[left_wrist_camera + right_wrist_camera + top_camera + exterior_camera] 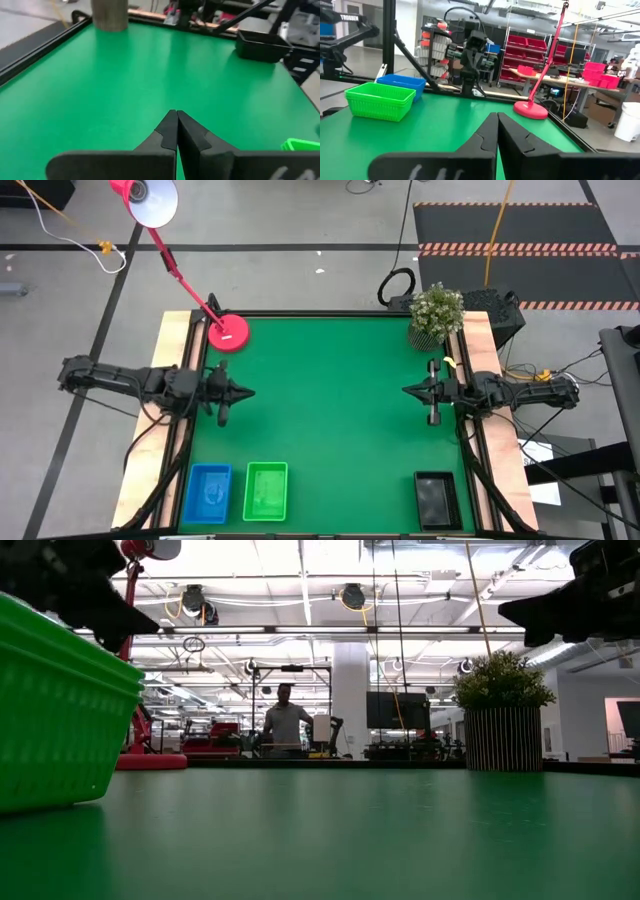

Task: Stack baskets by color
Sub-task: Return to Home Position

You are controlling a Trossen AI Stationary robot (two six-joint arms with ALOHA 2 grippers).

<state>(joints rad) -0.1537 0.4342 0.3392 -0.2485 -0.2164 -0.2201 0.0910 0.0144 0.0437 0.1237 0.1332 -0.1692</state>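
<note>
Baskets in blue [209, 492], green [265, 490] and black [436, 498] line the table [330, 430] edge opposite the pink lamp base [228, 333]. The blue one sits straight across from the base with the green just beside it. The black one stands well apart, in the corner diagonal to the base. Only one footprint of each colour shows from above, so the sorting looks complete, each colour nested in its own pile.

The left gripper [240, 392] hovers near the lamp base, on its basket side. The right gripper [408, 390] faces it from the far side of the table. Both have their fingers pressed together with nothing between them.

The step in hand appears to be parking the arms. What remains probably calls for little more than settling each arm at its own side, clear of the piles.

The green mat is otherwise bare. A potted plant [436, 313] holds the corner across from the lamp base. Beyond the table lies a workshop with red bins on shelving, and a person [285, 720] stands far off.
</note>
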